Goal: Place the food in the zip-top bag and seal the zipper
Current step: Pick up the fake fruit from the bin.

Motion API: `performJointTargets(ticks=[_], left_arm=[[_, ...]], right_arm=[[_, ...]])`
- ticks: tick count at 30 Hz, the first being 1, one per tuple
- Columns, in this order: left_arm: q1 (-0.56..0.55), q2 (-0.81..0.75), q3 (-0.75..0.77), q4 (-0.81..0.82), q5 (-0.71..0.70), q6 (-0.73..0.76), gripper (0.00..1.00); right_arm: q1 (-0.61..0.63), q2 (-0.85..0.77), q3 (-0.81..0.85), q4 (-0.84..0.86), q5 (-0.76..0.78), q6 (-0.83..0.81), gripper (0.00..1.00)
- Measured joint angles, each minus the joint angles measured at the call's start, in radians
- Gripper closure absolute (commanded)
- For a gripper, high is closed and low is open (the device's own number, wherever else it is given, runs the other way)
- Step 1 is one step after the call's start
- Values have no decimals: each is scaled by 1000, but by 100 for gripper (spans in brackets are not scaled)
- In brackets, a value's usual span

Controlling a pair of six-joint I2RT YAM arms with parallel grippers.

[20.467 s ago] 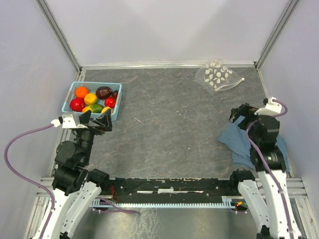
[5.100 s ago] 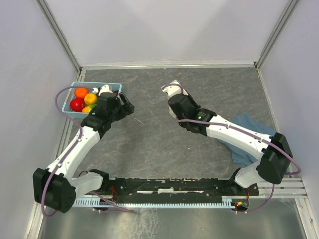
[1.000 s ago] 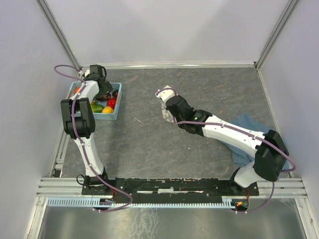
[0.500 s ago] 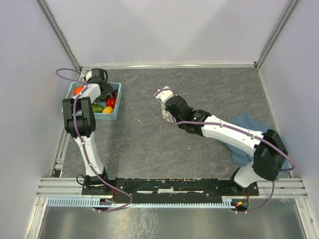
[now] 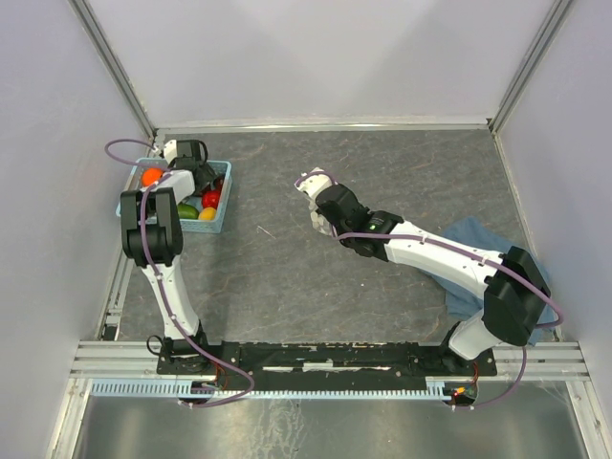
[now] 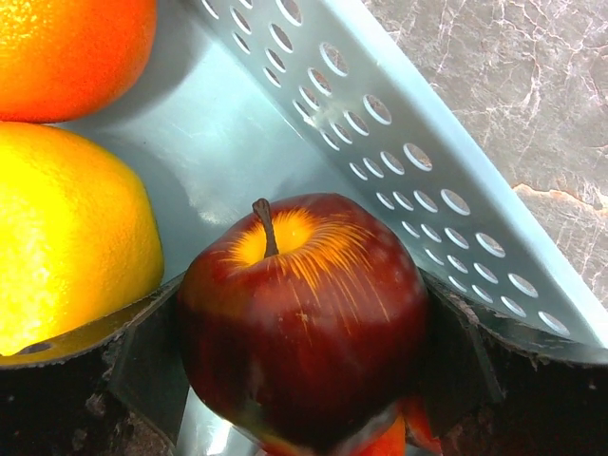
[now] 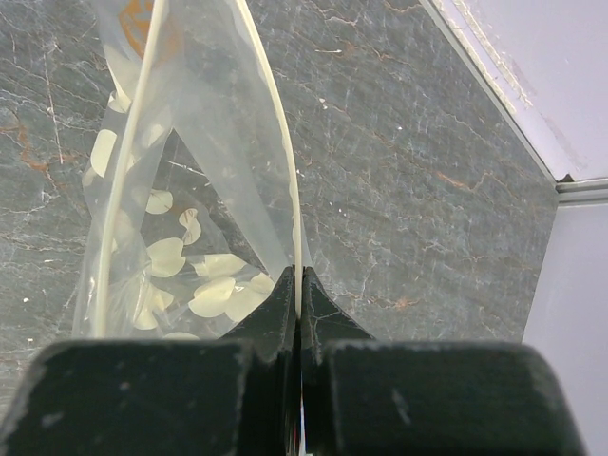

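- The left gripper (image 6: 299, 366) was clamped on a dark red apple (image 6: 304, 332), with one black finger (image 6: 142, 366) on each side of it.
- The apple was stem up (yellow-orange flush around the stem) and inside the light-blue perforated basket (image 6: 427, 190), near its holed wall.
- I could not tell whether the apple was off the basket floor.
- The rest of the food (image 5: 199, 206) was in the basket. An orange (image 6: 66, 47) sat at the upper left of the left wrist view, and a yellow fruit (image 6: 66, 237) was just beside the left finger.
- In the top view the basket sat at the far left of the grey stone-pattern table (image 5: 382, 163), with the left arm reaching straight into it.
- The right gripper (image 7: 296, 290) was pinched tight on the zip-top bag (image 7: 180, 190), gripping it at the mouth edge.
- The zipper (image 7: 275, 142) ran as two pale strips bowed apart, so the mouth gaped open.
- The bag was clear with white spots and had no food inside. It hung from the fingers near the middle of the table.
- A blue cloth (image 5: 473, 239) lay at the right of the table, partly under the right arm and well apart from the bag.
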Motion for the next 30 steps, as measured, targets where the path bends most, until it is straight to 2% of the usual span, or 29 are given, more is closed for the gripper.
performJointTargets(ticks=[5, 9, 20, 30], left_arm=[[0, -32, -40, 22, 0, 9, 38], [0, -84, -76, 24, 2, 28, 47], [-26, -263, -112, -10, 85, 44, 52], [-152, -532, -272, -61, 229, 40, 53]], right_arm=[[0, 4, 0, 0, -4, -5, 98], [0, 5, 0, -1, -8, -5, 98], [0, 5, 0, -24, -34, 3, 98], [0, 5, 27, -73, -61, 34, 98]])
